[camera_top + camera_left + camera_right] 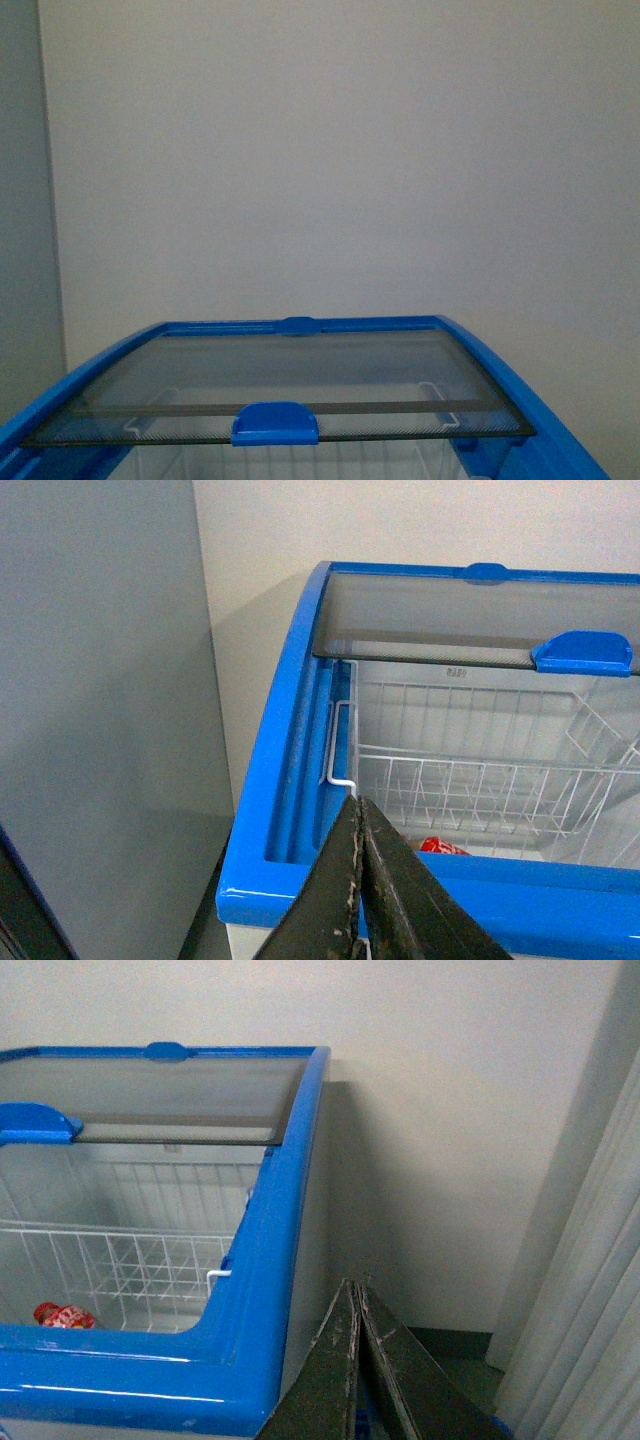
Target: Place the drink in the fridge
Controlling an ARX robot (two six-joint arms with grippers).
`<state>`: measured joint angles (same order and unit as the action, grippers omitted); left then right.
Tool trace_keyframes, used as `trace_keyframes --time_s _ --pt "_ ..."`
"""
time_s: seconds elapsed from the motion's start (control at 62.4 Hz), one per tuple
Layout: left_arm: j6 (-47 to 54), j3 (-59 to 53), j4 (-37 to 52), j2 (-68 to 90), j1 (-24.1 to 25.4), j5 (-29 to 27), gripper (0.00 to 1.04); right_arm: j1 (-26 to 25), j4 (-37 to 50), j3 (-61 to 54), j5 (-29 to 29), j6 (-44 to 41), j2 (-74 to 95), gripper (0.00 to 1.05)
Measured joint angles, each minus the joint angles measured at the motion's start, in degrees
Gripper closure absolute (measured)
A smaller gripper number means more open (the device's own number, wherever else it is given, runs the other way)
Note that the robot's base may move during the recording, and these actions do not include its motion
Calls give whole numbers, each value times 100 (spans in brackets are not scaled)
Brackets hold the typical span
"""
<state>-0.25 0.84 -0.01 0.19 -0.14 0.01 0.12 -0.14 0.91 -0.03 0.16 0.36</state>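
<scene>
Drink (64,1315) already lying at the bottom of the fridge (262,1260), toward 7 o'clock below the wire basket (130,1260). Left end effector (359,880) and right end effector (355,1360) both pinched closed, empty, outside the rim. Lid (290,385) pushed back toward 12 o'clock; probably only closing left.

Soft, even indoor light, faint wall shadows, front view slightly hazy.

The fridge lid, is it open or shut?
Open: the glass lid is slid back, baring the wire basket inside the fridge.
</scene>
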Motion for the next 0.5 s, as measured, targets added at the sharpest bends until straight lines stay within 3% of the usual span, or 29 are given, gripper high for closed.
trace_keyframes --time_s 0.112,0.497 --pt "-2 0 0 0 0 0 102 0 0 0 4 0 -2 99" --pt "0 0 0 2 0 0 18 0 0 0 2 -2 -2 16"
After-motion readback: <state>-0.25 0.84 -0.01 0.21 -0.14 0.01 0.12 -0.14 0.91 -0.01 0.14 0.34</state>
